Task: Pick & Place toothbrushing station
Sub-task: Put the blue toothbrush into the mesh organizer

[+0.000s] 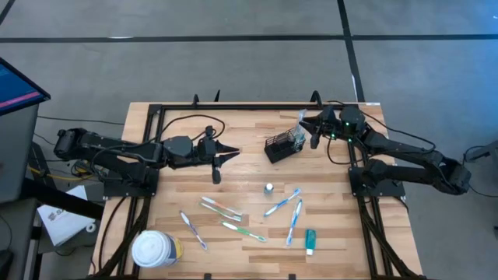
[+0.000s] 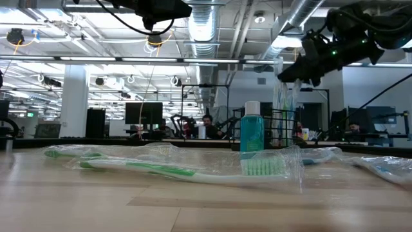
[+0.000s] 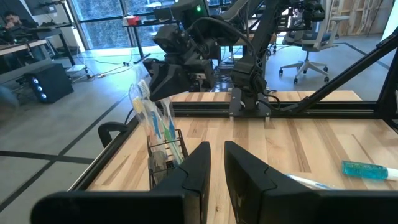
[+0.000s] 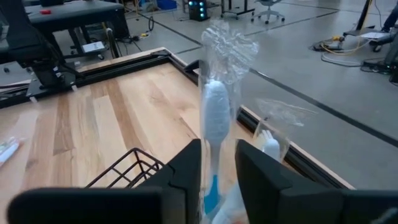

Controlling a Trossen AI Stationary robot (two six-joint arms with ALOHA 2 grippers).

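Note:
The black wire-mesh caddy (image 1: 281, 145) stands on its base at the table's far side, right of centre, with wrapped toothbrushes (image 3: 152, 112) upright in it. My right gripper (image 4: 217, 149) is just above the caddy's right end, open, with one clear-wrapped white and blue toothbrush (image 4: 216, 115) upright between its fingers. My left gripper (image 1: 233, 153) hovers left of the caddy, its fingers a narrow gap apart with nothing between them. Several more toothbrushes (image 1: 243, 231) and a teal tube (image 1: 310, 241) lie flat on the table's near half. My right gripper has its fingers (image 4: 186, 171) on either side of the wrapped toothbrush's handle (image 4: 212, 186), coming level from the table's right side. Whether they touch the handle or its wrapper, I cannot tell. The toothbrush stands upright with its lower end in the caddy.
A large white-lidded tub (image 1: 153, 249) stands at the near left corner. A small white-capped teal bottle stands near the table's middle. A black frame rail (image 1: 233, 109) runs along the far edge. Bare wood shows between the caddy and the loose toothbrushes.

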